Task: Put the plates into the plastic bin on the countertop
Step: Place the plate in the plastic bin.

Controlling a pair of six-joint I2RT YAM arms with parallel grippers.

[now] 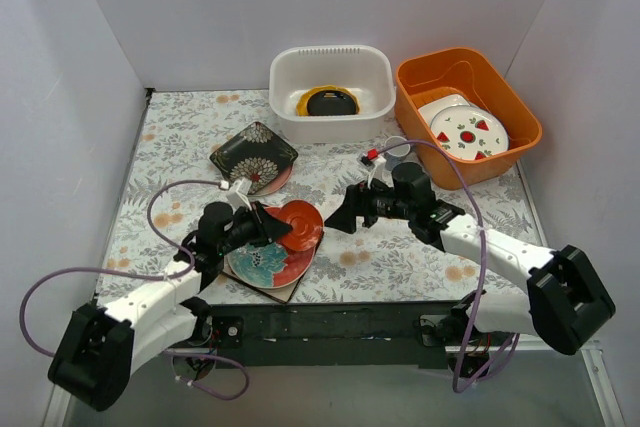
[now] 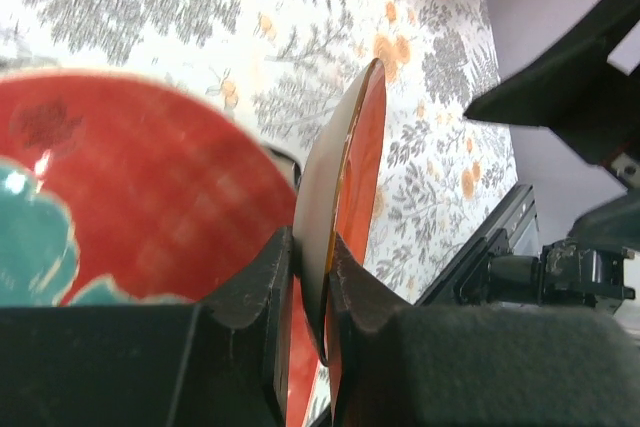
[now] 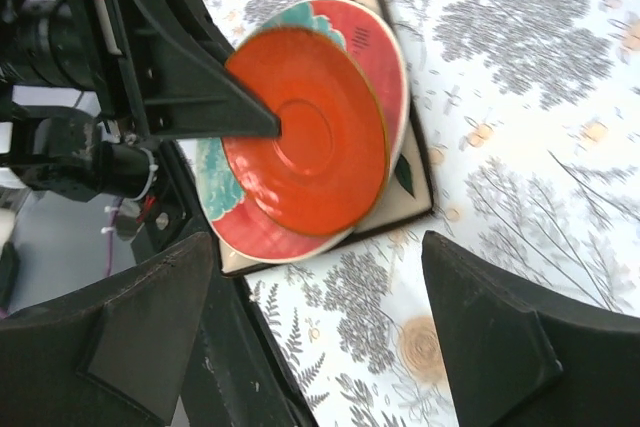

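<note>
While the countertop (image 1: 180,137) carries the plastic bin (image 1: 285,72) at its far edge, a yellow-orange plate (image 1: 306,105) and a dark plate (image 1: 332,102) lie inside it. My left gripper (image 2: 305,259) is clamped on the rim of the red plate (image 2: 365,177), tilted on edge over a near-edge stack (image 1: 262,262). My right gripper (image 1: 340,217) stands spread wide and empty just beside it.

Top camera overhead behind arm bases, looking down, far; both wrist cameras close, low, sharing the red plate (image 3: 305,132) and countertop (image 3: 560,97).
</note>
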